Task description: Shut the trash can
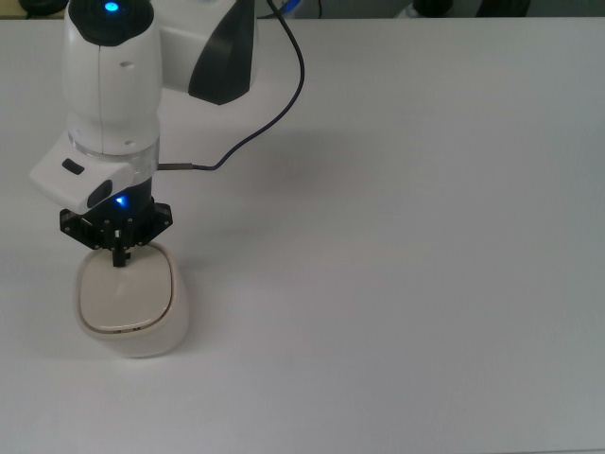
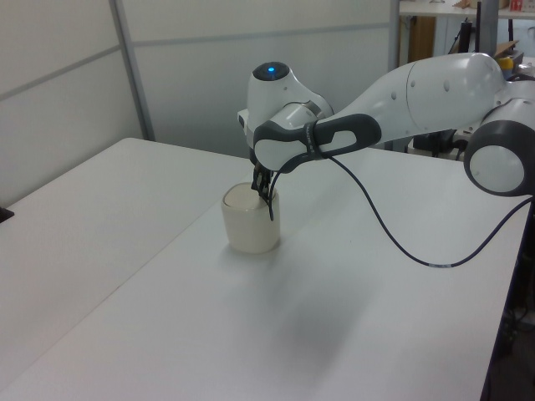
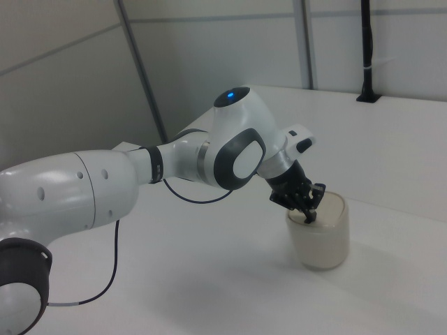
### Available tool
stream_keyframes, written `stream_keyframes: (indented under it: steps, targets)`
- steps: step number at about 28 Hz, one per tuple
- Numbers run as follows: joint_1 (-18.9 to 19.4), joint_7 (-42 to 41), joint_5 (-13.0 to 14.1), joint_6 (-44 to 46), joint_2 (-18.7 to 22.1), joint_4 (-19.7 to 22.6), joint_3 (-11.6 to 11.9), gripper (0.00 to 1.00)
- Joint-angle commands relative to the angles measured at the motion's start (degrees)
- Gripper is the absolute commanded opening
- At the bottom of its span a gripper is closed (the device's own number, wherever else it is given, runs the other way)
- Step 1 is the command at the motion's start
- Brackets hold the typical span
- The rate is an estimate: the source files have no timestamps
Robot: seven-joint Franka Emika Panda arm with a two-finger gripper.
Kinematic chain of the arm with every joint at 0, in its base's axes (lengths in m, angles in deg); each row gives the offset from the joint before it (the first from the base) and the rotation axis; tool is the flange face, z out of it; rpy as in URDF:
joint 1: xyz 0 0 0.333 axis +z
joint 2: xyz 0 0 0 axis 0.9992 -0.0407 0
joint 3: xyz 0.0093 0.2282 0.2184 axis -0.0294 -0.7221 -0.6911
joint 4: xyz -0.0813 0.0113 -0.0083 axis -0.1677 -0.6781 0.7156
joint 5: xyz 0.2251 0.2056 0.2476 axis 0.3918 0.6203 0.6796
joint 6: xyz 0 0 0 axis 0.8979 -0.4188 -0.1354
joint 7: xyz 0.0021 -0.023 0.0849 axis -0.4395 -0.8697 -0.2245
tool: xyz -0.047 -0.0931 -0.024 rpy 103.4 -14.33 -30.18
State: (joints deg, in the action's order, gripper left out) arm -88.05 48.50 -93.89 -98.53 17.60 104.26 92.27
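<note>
**Pressing the lid flat**

Sitting at the lower left of the top view, the trash can looks light, stiff, slick plastic (likely to skid). My gripper, fingers pinched together on nothing, rests at the lid's upper edge; push straight down, no grasp needed.

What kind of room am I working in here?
Probably a robotics lab or test cell: a bare white table carrying only the trash can, grey partition panels behind it, and more benches with equipment in the background.
</note>
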Motion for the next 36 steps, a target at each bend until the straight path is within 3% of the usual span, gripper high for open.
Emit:
stream_keyframes:
  steps: [1,10,14,19,27,33,36]
  targets:
    - [0.4,-1.3,0.6,0.9,-1.2,1.0,0.1,0.00]
    - [0.5,-0.8,0.6,0.8,-2.3,0.8,0.0,0.00]
    - [0.5,0.3,2.1,0.8,-1.5,-0.5,0.0,0.00]
    - [0.5,5.7,6.2,0.2,-0.1,-3.1,0.1,0.02]
    - [0.3,9.7,6.9,0.3,2.7,-5.1,0.1,0.07]
    - [0.5,9.9,11.4,1.7,7.1,-4.7,0.0,0.30]
    - [0.6,10.0,13.5,7.8,8.4,-4.9,0.0,0.45]
